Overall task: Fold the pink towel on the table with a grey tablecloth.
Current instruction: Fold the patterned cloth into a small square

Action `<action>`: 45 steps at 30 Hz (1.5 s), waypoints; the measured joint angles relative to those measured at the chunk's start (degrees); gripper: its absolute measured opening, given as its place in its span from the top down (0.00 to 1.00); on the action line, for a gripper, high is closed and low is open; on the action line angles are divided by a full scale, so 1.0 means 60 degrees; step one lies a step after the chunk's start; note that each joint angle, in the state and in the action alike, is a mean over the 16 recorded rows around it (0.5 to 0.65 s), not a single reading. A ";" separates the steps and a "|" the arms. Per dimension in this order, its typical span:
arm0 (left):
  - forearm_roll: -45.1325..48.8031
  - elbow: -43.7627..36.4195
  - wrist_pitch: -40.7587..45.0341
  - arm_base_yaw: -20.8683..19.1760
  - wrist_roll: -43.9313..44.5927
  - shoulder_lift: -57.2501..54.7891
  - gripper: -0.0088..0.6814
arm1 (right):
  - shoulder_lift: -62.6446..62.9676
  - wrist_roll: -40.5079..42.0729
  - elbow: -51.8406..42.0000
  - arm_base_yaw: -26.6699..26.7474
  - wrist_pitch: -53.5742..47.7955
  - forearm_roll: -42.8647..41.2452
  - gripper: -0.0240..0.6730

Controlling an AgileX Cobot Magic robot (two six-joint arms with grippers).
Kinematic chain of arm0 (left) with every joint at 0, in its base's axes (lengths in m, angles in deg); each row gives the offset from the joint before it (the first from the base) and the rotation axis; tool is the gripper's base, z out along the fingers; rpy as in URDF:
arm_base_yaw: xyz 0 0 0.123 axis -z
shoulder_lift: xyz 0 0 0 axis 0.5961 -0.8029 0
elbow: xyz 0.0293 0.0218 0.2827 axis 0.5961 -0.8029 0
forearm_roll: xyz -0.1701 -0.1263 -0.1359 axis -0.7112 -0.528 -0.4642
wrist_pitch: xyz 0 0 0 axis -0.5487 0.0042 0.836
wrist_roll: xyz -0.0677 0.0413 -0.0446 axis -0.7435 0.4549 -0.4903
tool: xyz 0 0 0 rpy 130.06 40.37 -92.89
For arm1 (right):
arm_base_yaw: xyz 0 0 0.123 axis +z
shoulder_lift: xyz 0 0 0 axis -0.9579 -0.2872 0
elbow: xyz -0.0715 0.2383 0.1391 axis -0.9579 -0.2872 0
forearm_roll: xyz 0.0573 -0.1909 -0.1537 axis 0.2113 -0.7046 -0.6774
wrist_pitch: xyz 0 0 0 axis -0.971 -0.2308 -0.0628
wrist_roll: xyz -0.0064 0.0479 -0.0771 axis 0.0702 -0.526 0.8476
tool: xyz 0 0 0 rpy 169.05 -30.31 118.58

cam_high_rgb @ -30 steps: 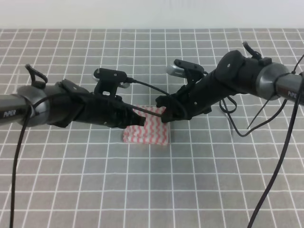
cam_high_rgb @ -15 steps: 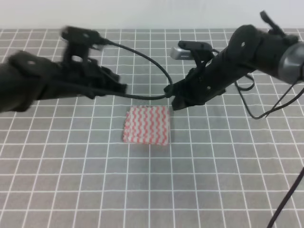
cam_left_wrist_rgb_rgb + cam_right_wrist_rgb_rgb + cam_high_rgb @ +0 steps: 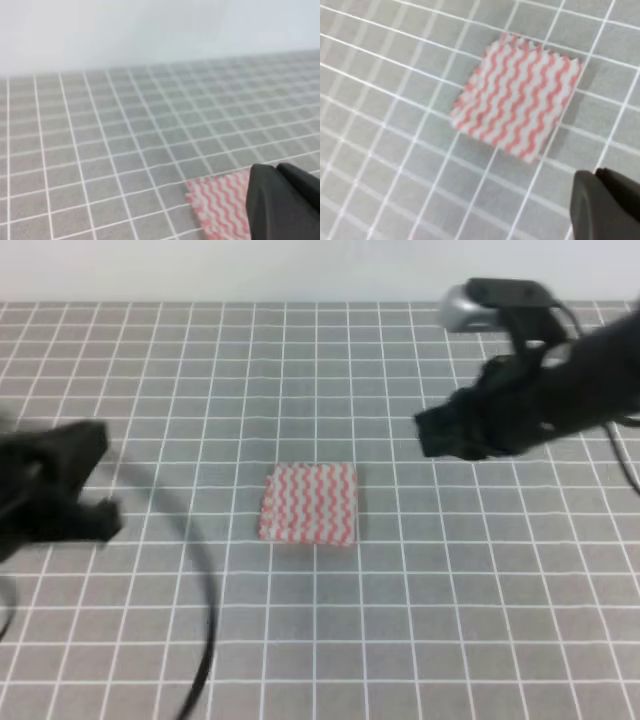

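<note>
The pink towel lies flat on the table with a grey tablecloth as a small folded rectangle with red-white zigzag stripes. Nothing touches it. My left gripper is blurred, well to the towel's left. My right gripper hovers up and to its right. In the left wrist view the towel shows at the lower right beside the dark fingers, which sit pressed together. The right wrist view looks down on the towel, with the closed fingers clear of it at the bottom right.
A black cable from the left arm swings over the cloth in front of the towel. The white wall borders the table's far edge. Grid cloth surrounds the towel on all sides.
Both arms pulled away from the towel: the left swung far to the left and down, the right rose and moved right. The towel stayed folded in place.
</note>
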State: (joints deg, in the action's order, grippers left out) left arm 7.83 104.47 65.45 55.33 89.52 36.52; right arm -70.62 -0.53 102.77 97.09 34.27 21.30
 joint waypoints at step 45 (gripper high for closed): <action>-0.0869 -0.6157 -0.1375 -0.0001 0.0989 0.8153 0.99 | 1.2410 0.1055 -1.0662 0.0004 0.5586 0.0704 0.99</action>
State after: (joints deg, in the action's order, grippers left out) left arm 2.62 67.53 57.20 55.32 95.46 85.44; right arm 3.84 5.80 38.80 97.11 67.79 25.52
